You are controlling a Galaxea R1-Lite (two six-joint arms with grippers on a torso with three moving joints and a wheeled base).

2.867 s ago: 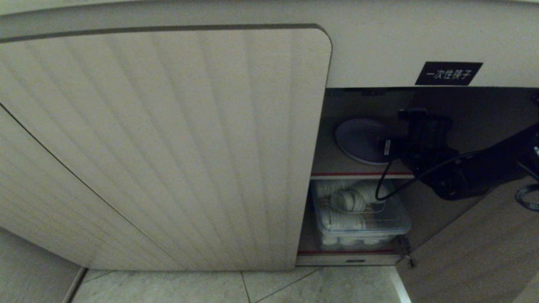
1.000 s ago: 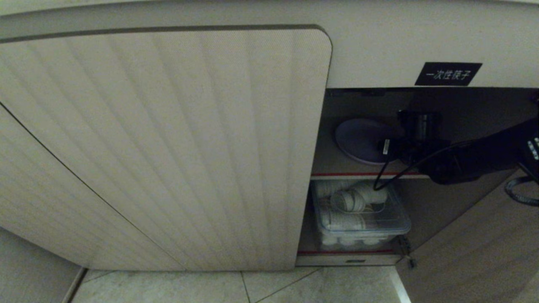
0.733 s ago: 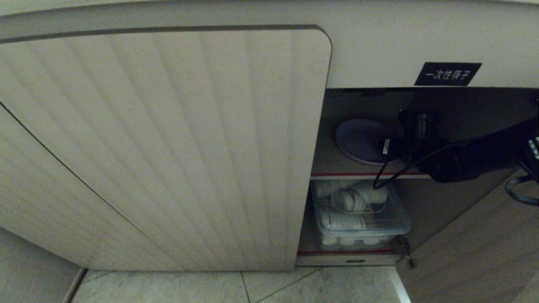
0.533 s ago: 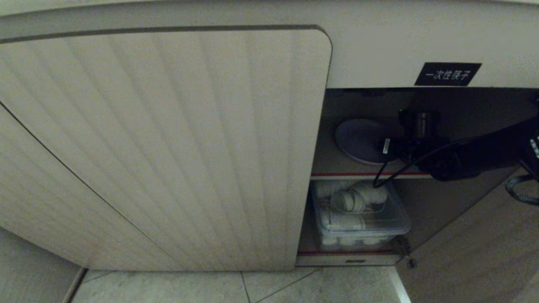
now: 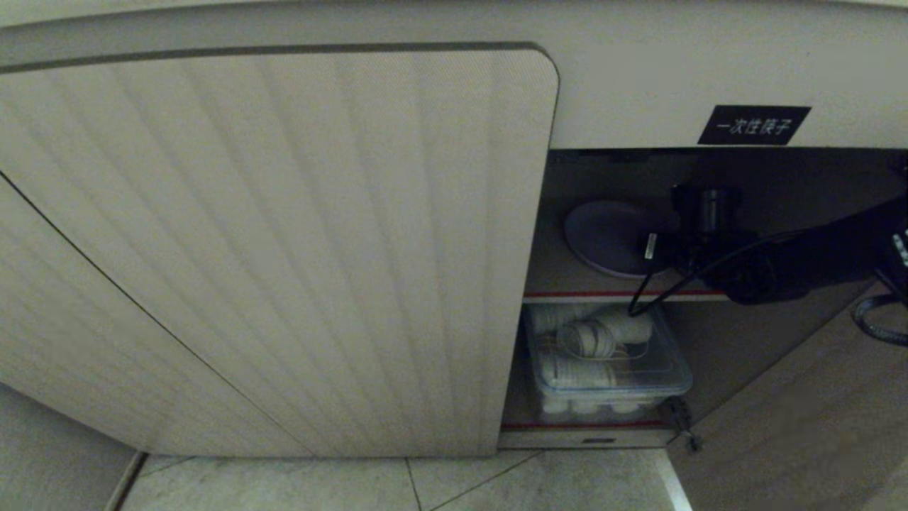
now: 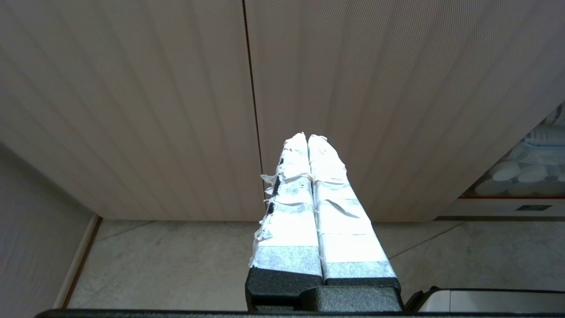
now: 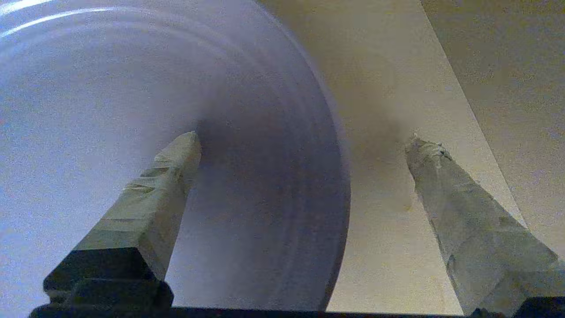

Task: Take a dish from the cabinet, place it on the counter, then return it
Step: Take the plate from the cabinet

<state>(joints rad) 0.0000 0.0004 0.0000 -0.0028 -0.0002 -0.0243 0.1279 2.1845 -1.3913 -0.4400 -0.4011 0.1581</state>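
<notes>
Reaching into the cabinet (image 5: 284,248) at the 3 o'clock side, the spread right claw (image 7: 300,145) straddles the plate's (image 5: 603,238) rim on the upper shelf (image 5: 560,280); next it must close and lift. The arm has swung higher since earlier. The left claw (image 6: 307,145) hangs pressed together outside.

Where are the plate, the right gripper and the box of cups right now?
plate (image 5: 603,238), head view, bare centre of its face.
right gripper (image 7: 304,145), right wrist view, gap midway between fingertips.
box of cups (image 5: 667,372), head view, clear lid near the right rim.
</notes>
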